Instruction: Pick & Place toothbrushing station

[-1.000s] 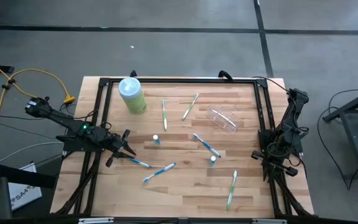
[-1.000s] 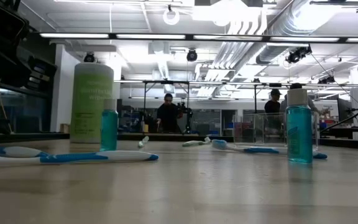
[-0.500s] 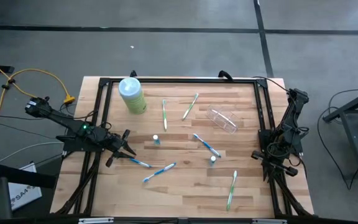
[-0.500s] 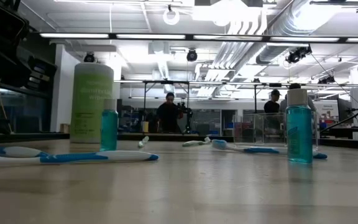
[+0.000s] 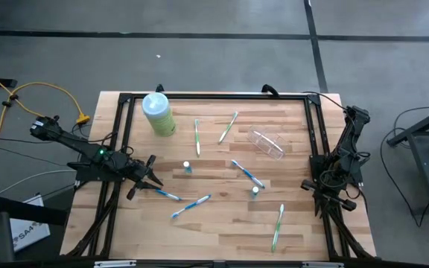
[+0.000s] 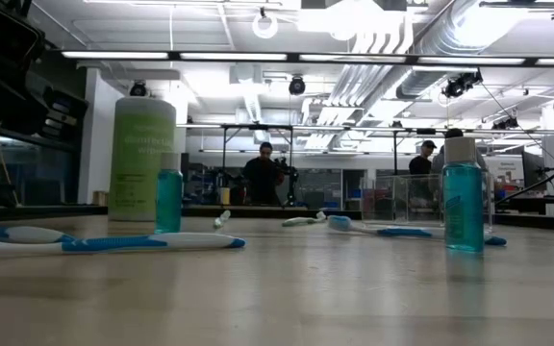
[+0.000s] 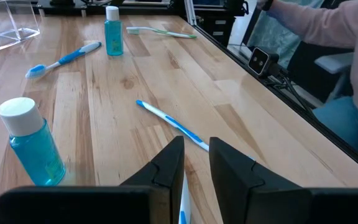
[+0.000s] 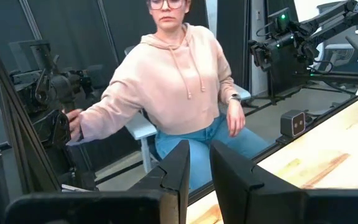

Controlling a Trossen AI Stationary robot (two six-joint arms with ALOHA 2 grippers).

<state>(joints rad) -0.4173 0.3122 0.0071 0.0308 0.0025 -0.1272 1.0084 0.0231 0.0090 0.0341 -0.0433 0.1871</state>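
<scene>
The toothbrushing station is a small clear plastic holder resting on the wooden table toward its far right; it also shows in the low view and in the left wrist view. My left gripper waits over the table's left edge, far from the holder. Its fingers stand a narrow gap apart with nothing between them. A blue-and-white toothbrush lies on the table just ahead of it. My right gripper waits at the table's right edge, narrowly open and empty.
A tall pale-green bottle stands at the far left. Two small blue bottles stand mid-table. Several toothbrushes lie scattered around them. A black frame rims the table. A person in a pink hoodie sits beside the table.
</scene>
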